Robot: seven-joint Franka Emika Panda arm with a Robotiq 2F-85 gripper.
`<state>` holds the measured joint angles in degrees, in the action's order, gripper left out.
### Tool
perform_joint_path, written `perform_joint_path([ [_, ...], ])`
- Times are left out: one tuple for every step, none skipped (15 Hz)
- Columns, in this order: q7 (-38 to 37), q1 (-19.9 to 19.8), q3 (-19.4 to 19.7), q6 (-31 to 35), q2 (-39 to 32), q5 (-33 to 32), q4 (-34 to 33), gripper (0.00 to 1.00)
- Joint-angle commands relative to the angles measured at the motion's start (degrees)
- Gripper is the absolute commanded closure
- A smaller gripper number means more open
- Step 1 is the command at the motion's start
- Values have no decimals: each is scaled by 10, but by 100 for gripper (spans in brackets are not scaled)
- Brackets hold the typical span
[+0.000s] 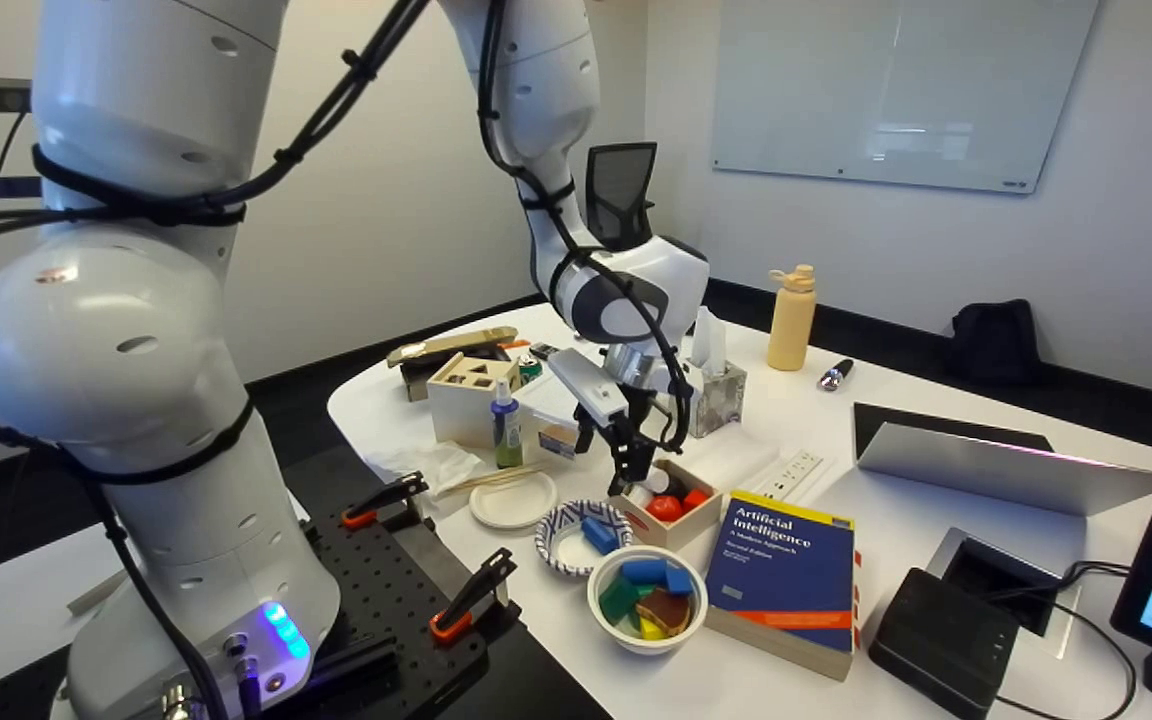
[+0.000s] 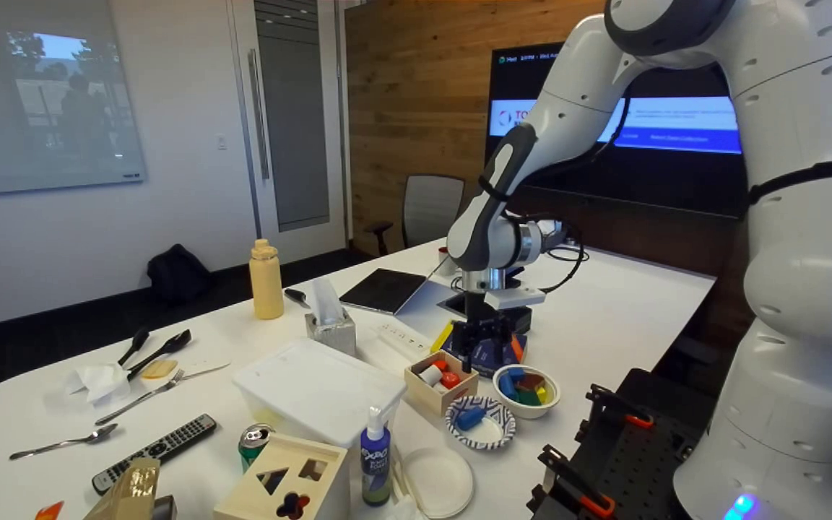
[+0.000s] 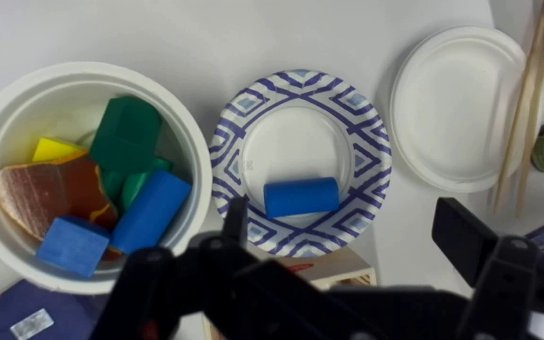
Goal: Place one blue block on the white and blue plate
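Note:
The white and blue plate (image 3: pixel 295 141), with a purple-blue patterned rim, lies between the white bowl and a plain white plate. It also shows in both exterior views (image 1: pixel 566 552) (image 2: pixel 492 435). A blue block (image 3: pixel 301 197), a cylinder, lies on its side on it, touching nothing of the gripper. The block shows in both exterior views (image 1: pixel 599 536) (image 2: pixel 471 418). The white bowl (image 3: pixel 90 68) holds two more blue blocks (image 3: pixel 151 212) among green, yellow and brown pieces. My gripper (image 3: pixel 350 224) is open and empty, above the table near the plate; it shows in both exterior views (image 1: pixel 608 460) (image 2: pixel 490 348).
A wooden box (image 1: pixel 698 525) with red and white pieces stands beside the patterned plate. A thick blue book (image 1: pixel 786 565) lies by the bowl. Plain white plates (image 3: pixel 446 108), chopsticks (image 3: pixel 527 104) and a spray bottle (image 2: pixel 376 458) stand nearby. Clamps (image 1: pixel 476 595) rise at the table edge.

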<state>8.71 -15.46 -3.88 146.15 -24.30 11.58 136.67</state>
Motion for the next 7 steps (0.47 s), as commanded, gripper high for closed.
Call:
perform_joint_path([
  [12, 11, 8, -52, 93, 25, 35, 0],
  [8, 16, 14, -64, 107, 27, 36, 0],
  [6, 20, 19, -74, 119, 27, 36, 0],
  [7, 23, 23, -81, 128, 29, 36, 0],
  [5, 27, 28, -89, 138, 29, 36, 0],
  [6, 30, 32, -94, 144, 30, 36, 0],
  [-4, 34, 38, -97, 149, 26, 36, 0],
])
